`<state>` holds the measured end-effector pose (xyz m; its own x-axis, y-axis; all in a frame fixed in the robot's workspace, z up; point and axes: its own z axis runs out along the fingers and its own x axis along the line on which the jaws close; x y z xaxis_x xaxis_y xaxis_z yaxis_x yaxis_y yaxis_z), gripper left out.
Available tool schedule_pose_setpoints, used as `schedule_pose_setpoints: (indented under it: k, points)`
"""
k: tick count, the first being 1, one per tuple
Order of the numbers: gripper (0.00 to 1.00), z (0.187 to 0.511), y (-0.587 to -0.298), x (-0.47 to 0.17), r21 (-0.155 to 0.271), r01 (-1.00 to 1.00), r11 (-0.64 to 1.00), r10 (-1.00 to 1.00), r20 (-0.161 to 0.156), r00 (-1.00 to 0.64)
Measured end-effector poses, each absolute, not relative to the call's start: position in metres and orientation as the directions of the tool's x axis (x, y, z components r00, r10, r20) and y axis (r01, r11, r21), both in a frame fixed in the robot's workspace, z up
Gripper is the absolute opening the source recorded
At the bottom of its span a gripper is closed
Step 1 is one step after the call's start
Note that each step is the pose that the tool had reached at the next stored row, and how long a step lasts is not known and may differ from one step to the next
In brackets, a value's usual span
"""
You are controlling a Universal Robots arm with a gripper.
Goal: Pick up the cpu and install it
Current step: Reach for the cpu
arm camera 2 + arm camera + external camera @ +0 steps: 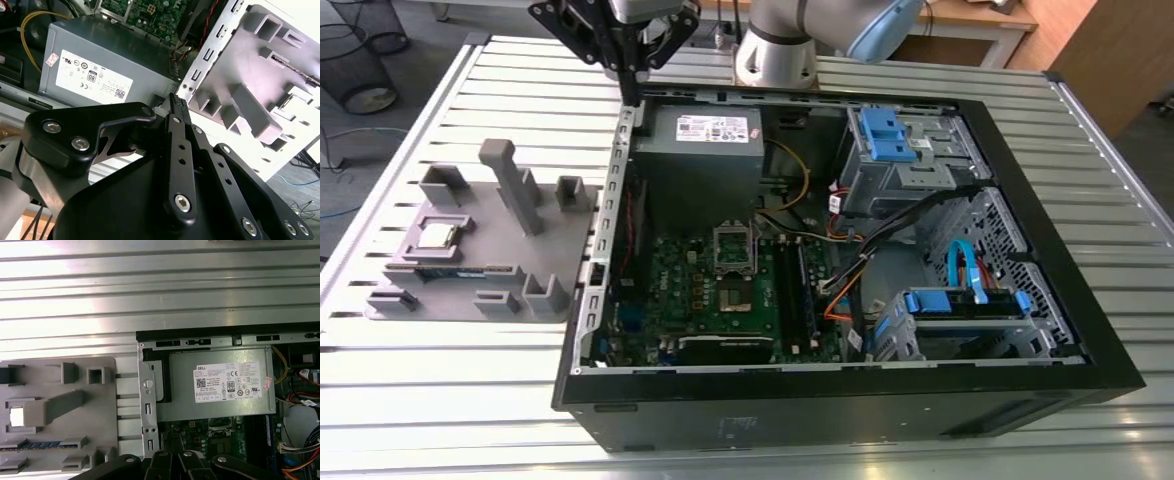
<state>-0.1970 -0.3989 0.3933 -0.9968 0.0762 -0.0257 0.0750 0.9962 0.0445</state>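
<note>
Worktop (454, 400) of pale metal slats is carrying every item listed.

Item one: a grey moulded holder (520, 290) with posts and pockets is lying flat just beside the computer case (1107, 370), on the exterior view's left of it.

Item two: the cpu (438, 235), a small square chip with a silvery top, is sitting flat in a square pocket of that holder, on the holder's side farther from the computer case. In the first wrist view the cpu (16, 416) is showing as a bright square.

Item three: a long narrow memory stick (454, 272) is lying in a slot of the holder, near the cpu.

Item four: the black hand (631, 95) is hanging over the computer case's far rim, at the corner toward the holder. Its fingers are pressing together and pinching nothing, well apart from the cpu. In the second wrist view the hand (175, 100) is showing with the power supply (100, 65) just beyond it.

Item five: that power supply, a grey box with a white label, is sitting inside the computer case along its far wall.

Item six: a green motherboard (707, 300) is lying on the computer case's floor, with a metal-framed socket (734, 250) near its middle.

Item seven: the arm's base (781, 50) is standing behind the computer case.

Item eight: drive cages (894, 140) with blue fittings are sitting in the computer case's part toward the exterior view's right.
</note>
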Motion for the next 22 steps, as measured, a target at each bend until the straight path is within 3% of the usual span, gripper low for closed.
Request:
schedule_pose_setpoints:
  k: [22]
  points:
    - [0.11, 0.393, -0.399, -0.233, 0.045, 0.075, 0.996, 0.076, -0.028, -0.997]
